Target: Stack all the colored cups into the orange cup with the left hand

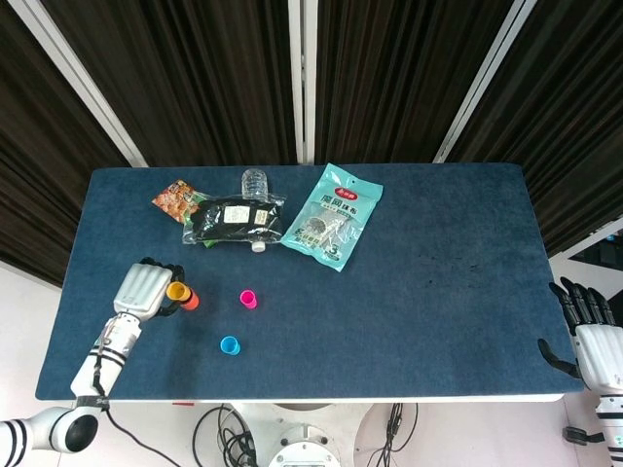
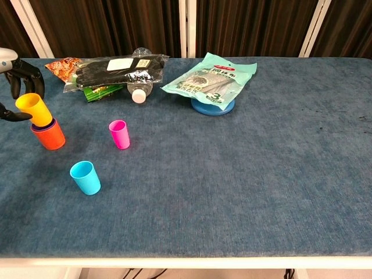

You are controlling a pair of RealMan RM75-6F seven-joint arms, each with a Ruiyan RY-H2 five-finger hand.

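Head view: high above, looking steeply down on the whole blue table [image 1: 438, 292]. Chest view: low, near the front edge, facing across it toward the curtains [image 2: 250, 26]. Shared: tabletop with cups and packets.
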